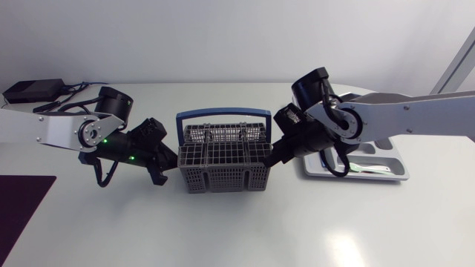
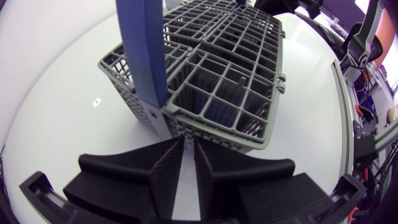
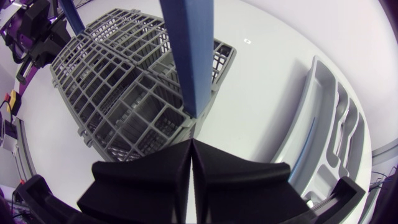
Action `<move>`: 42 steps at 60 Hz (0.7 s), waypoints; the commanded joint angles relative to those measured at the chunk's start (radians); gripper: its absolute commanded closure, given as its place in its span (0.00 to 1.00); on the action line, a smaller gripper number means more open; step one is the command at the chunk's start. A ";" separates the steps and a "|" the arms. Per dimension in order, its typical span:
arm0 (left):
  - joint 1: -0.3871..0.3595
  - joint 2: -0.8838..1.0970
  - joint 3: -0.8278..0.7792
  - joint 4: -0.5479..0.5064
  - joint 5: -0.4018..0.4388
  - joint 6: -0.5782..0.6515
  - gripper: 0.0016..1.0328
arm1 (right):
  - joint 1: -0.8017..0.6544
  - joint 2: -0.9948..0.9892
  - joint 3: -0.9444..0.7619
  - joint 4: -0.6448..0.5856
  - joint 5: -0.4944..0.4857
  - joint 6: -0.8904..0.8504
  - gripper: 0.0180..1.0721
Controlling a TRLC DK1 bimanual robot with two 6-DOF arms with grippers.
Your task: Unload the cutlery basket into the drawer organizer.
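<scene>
The grey cutlery basket with a blue handle stands mid-table, and no cutlery shows in it. My left gripper is at the basket's left wall. In the left wrist view its fingers stand a narrow slit apart, with their tips at the basket's side wall below the rim, not holding it. My right gripper is at the basket's right wall, shut with its fingers pressed together and the tips touching the basket edge. The grey drawer organizer lies to the right, partly under my right arm.
A pale item lies in the organizer's front compartment. A black box with cables sits at the back left. A dark mat covers the front left corner. In the right wrist view the organizer lies beside the gripper.
</scene>
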 commanded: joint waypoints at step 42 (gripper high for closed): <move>0.133 -0.167 -0.058 -0.043 0.041 -0.003 0.43 | -0.067 -0.319 -0.176 0.037 0.043 -0.008 0.93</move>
